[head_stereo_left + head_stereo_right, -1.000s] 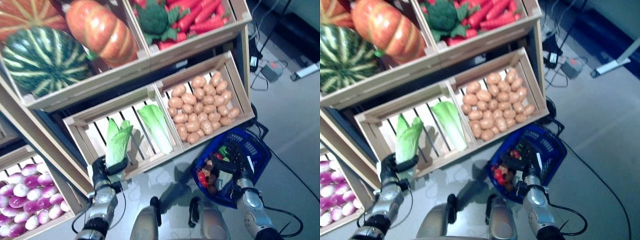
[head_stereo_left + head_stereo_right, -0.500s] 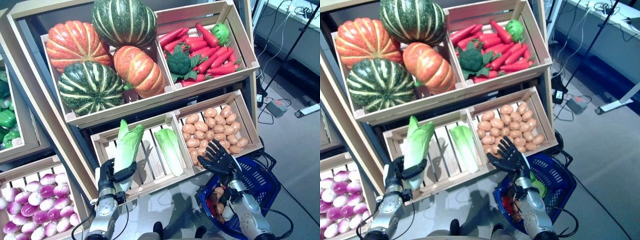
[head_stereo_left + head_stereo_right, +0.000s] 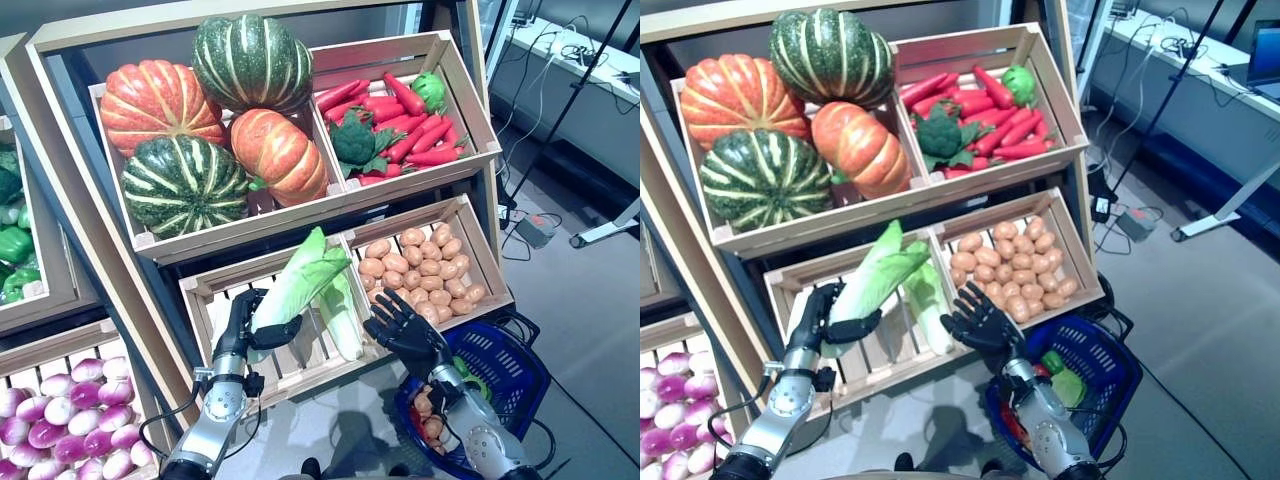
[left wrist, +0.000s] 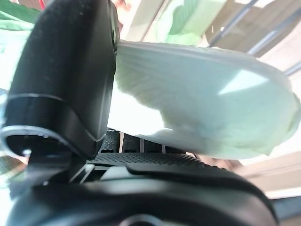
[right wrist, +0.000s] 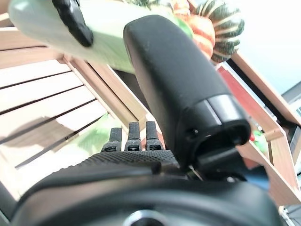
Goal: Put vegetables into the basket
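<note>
The left robot hand [image 3: 243,325] has its fingers and thumb curled around a pale green cabbage [image 3: 296,283], held tilted above the slatted crate [image 3: 205,295]. Its wrist view shows the cabbage's pale lower part against the palm. The right robot hand [image 3: 405,330] is spread open beside it, in front of the crates.

Right hand [image 3: 405,328] comes open to take cabbage.
</note>
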### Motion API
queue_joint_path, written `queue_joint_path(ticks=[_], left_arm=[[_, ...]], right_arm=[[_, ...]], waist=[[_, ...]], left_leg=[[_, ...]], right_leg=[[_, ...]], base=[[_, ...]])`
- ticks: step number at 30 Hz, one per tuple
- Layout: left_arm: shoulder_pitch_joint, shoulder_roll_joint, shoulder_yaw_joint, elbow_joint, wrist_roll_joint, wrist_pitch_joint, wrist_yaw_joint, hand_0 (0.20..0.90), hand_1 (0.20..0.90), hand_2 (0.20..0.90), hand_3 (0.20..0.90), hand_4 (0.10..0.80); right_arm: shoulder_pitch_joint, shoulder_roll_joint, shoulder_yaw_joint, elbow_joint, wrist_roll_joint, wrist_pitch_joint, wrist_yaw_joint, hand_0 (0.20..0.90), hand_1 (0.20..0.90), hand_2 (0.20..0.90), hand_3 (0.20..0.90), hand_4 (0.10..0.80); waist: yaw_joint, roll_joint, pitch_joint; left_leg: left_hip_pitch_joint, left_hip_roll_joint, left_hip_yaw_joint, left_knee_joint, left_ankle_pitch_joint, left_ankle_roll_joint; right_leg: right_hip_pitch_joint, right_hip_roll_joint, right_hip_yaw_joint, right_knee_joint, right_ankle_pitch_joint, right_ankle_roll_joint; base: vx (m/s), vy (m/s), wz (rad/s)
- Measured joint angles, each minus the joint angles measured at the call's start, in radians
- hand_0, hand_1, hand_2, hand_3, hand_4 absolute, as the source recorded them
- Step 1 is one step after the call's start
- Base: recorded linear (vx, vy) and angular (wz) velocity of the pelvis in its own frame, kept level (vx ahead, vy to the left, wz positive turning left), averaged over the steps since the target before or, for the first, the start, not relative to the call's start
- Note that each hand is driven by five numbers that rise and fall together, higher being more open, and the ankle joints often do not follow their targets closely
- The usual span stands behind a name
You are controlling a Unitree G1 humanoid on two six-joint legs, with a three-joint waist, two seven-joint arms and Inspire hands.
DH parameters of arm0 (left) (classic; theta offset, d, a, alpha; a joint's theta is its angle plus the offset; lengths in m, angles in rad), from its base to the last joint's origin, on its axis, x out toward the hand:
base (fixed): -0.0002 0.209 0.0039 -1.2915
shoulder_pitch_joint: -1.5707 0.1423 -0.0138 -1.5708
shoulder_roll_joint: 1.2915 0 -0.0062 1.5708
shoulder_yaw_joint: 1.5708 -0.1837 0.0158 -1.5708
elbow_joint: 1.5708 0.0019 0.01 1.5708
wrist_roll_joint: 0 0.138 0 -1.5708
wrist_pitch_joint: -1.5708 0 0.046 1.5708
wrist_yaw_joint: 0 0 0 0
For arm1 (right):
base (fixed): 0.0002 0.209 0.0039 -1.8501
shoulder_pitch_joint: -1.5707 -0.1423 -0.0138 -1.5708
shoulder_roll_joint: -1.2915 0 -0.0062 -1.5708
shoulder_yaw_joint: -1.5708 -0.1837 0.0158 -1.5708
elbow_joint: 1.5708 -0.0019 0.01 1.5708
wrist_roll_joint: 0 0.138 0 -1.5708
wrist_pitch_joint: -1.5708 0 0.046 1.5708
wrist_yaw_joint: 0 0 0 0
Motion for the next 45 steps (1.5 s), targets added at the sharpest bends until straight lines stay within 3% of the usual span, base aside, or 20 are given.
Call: queue_joint_path(ticks=[8,27,45], left_arm=[[-0.01,0.004,-0.049,-0.008,0.035,0.0,-0.008,0.3,0.3,0.3,0.3,0.4],[-0.027,0.006,-0.094,-0.066,0.033,0.0,-0.03,0.3,0.3,0.3,0.3,0.4],[-0.076,0.008,-0.183,-0.091,0.029,-0.014,-0.108,0.3,0.3,0.3,0.3,0.4]], right_arm=[[-0.021,0.03,0.002,-0.006,0.015,0.0,0.001,0.9,0.9,0.9,0.9,0.8],[-0.078,0.042,0.003,-0.006,0.136,0.0,-0.024,0.9,0.9,0.9,0.9,0.8],[-0.129,0.089,-0.006,-0.006,0.362,0.0,-0.049,0.9,0.9,0.9,0.9,0.8]], waist=[[0.0,-0.013,-0.009],[0.003,-0.013,-0.015],[0.029,-0.014,-0.024]], left_leg=[[0.023,0.0,0.025,0.0,-0.001,0.002],[0.042,-0.001,0.024,-0.001,0.002,0.005],[0.041,-0.001,0.022,0.0,0.002,0.005]], right_leg=[[0.011,-0.001,0.022,0.0,0.009,0.001],[0.03,-0.002,0.023,0.0,0.013,0.001],[0.03,-0.003,0.021,0.0,0.013,0.001]], base=[[0.003,-0.013,-0.09],[0.0,0.0,0.0],[0.0,0.0,0.0]])
